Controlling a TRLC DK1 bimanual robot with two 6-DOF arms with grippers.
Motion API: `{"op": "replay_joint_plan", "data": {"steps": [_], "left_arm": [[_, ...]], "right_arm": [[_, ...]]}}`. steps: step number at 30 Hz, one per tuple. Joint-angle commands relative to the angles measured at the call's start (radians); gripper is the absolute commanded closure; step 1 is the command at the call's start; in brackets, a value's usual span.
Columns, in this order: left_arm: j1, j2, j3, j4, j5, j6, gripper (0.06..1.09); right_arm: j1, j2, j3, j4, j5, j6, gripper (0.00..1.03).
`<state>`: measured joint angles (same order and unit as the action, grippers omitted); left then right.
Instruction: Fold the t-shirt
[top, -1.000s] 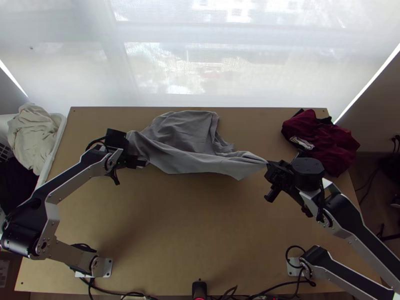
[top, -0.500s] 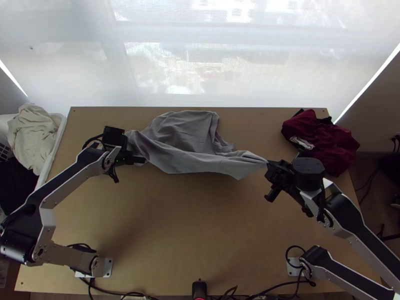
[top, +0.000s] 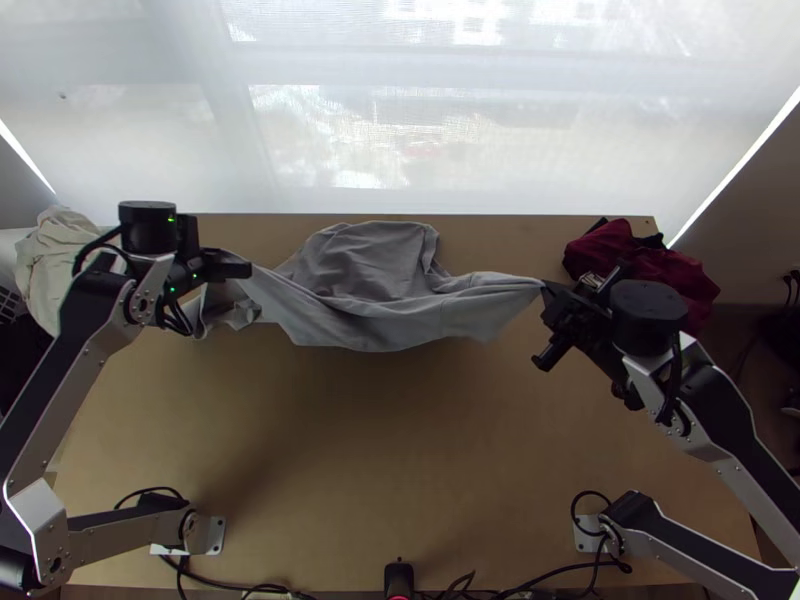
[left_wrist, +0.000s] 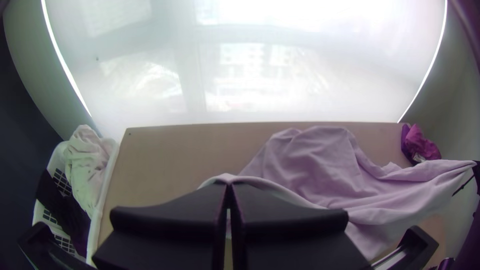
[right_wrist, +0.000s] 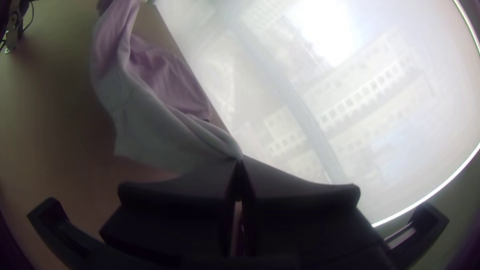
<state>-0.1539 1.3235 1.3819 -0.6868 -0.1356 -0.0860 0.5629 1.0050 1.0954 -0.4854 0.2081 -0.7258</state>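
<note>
In the top view the grey t-shirt (top: 370, 270) is bunched near the table's far edge, its near side stretched between both grippers. My left gripper (top: 235, 266) is at its left end, and my right gripper (top: 548, 288) grips a corner at its right end. The left wrist view has the left gripper (left_wrist: 228, 186) shut on the cloth, with the shirt (left_wrist: 320, 160) trailing away from it. The right wrist view shows the right gripper (right_wrist: 240, 162) shut on a gathered tip of the shirt (right_wrist: 150, 125). Part of the cloth hangs below the left gripper.
A dark red garment (top: 640, 275) lies at the table's far right corner, close to the right gripper. Off the left edge stands a white basket (left_wrist: 107, 190) with pale cloth (left_wrist: 87, 160) and dark cloth. Bare tabletop (top: 400, 450) extends in front of the shirt.
My left gripper has moved left and toward the far edge, pulling the shirt's left end along. The right gripper has shifted slightly right and farther up, and the near side is drawn out longer.
</note>
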Motion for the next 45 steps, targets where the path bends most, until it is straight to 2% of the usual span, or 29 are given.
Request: {"op": "replay_joint_plan", "data": {"steps": [1, 7, 18, 24, 31, 35, 45], "left_arm": [[0.070, -0.055, 0.198, -0.059, -0.001, 0.006, 1.05], [0.120, -0.086, 0.273, -0.034, -0.001, 0.008, 1.05], [0.168, -0.055, 0.338, 0.116, 0.004, 0.009, 1.05], [0.136, 0.034, 0.167, 0.167, 0.033, 0.009, 1.05], [0.060, 0.184, 0.026, 0.331, 0.034, 0.065, 1.05], [0.048, 0.336, 0.057, 0.429, 0.034, 0.094, 1.05], [-0.122, 0.603, 0.313, 0.426, 0.034, 0.120, 1.04]], "right_arm": [[-0.028, 0.075, 0.231, -0.025, 0.001, -0.007, 1.00], [-0.038, 0.113, 0.385, -0.061, 0.001, -0.015, 1.00], [-0.026, 0.119, 0.498, -0.093, 0.001, -0.007, 1.00], [-0.038, 0.152, 0.399, -0.045, 0.001, 0.006, 1.00], [-0.124, 0.198, 0.222, 0.061, -0.019, -0.023, 1.00], [-0.199, 0.250, 0.176, 0.113, -0.049, -0.038, 1.00], [-0.402, 0.219, 0.055, 0.146, -0.095, -0.050, 1.00]]}}
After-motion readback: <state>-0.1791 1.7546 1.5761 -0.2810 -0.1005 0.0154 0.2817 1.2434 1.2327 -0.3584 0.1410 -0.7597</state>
